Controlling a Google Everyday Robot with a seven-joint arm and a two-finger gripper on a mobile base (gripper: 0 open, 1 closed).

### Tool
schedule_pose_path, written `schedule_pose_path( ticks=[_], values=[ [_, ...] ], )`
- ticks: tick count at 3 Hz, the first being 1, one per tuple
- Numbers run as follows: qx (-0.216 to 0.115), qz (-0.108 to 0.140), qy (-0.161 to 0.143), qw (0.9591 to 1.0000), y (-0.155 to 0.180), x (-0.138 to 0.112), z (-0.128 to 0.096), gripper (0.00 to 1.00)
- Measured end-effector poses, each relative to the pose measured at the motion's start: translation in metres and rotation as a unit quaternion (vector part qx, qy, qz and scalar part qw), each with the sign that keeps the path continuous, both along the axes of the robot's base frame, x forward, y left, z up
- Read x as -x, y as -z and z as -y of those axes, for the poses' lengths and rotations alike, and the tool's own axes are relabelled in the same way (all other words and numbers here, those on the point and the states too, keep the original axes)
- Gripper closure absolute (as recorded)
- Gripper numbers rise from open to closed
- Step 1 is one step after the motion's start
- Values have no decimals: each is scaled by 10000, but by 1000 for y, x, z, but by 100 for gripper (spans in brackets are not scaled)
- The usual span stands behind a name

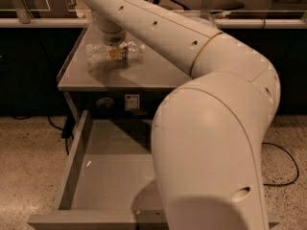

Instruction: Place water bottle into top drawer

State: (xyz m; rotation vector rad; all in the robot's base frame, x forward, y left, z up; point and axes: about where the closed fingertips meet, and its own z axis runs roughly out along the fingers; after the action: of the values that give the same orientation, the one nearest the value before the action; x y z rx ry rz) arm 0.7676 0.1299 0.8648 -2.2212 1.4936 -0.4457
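Note:
The water bottle [98,54], clear and crinkly with a reddish-yellow label, lies on its side on the grey tabletop [144,73] toward its back left. My gripper [114,46] comes down at a slant onto the bottle's middle, its end hidden behind the white wrist, and whether it holds the bottle I cannot tell. Below the table the top drawer [72,169] is pulled wide open toward me, a shallow grey tray. My large white arm covers the drawer's right half.
A tiny white scrap [88,164] lies on the drawer floor near the left wall. Black cables trail over the speckled floor at the right [284,163] and left [56,125]. A white ledge [259,22] runs behind the table.

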Motion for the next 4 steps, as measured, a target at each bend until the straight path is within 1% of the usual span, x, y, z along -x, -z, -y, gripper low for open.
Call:
schedule_pose_path(
  ticks=[1, 2, 3, 4],
  values=[
    [-59, 73, -210, 9997, -28, -4, 15, 100],
    [-108, 58, -511, 9986, -55, -3, 46, 100],
    [-105, 18, -833, 9965, -76, 7, 92, 100],
    [-27, -66, -1049, 9945, -90, 23, 130, 100]
  ],
)
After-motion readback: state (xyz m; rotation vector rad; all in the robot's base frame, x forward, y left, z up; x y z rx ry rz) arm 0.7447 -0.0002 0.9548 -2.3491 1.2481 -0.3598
